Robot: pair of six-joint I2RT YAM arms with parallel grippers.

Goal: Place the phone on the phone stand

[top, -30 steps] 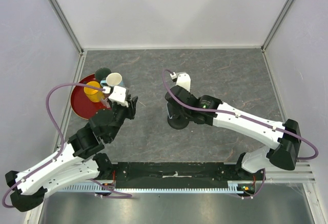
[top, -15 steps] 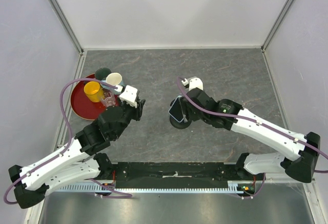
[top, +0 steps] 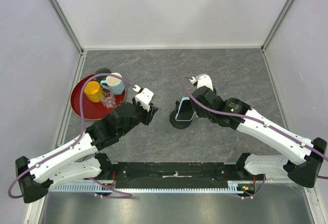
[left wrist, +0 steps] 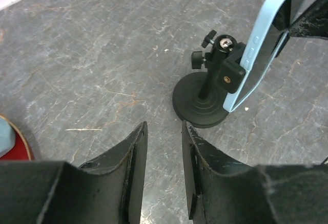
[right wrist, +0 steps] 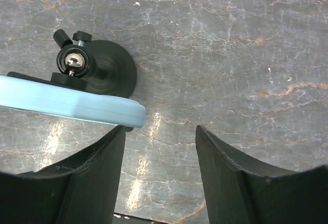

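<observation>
The phone (top: pixel 184 109), black screen in a light blue case, leans tilted in the cradle of the phone stand (top: pixel 176 123), a black stand on a round disc base. From the left wrist I see the phone (left wrist: pixel 266 44) clamped on the stand (left wrist: pixel 197 98), edge-on. My right gripper (top: pixel 193 104) is open just right of the phone, touching nothing. In the right wrist view, the phone's blue edge (right wrist: pixel 66 103) and the stand (right wrist: pixel 110 73) lie ahead and left of that gripper (right wrist: pixel 160 130). My left gripper (top: pixel 152 112) (left wrist: pixel 164 126) is open and empty, a short way left of the stand.
A red tray (top: pixel 82 108) at the left holds a yellow cup (top: pixel 93 90), a light blue mug (top: pixel 115 83), a clear glass (top: pixel 107 100) and a dark cup (top: pixel 102 73). Its rim (left wrist: pixel 15 147) shows beside the left gripper. Walls enclose the grey table.
The right gripper opened, let go of the phone on the stand and drew back to the right. The left arm swung right, away from the tray and toward the stand.
</observation>
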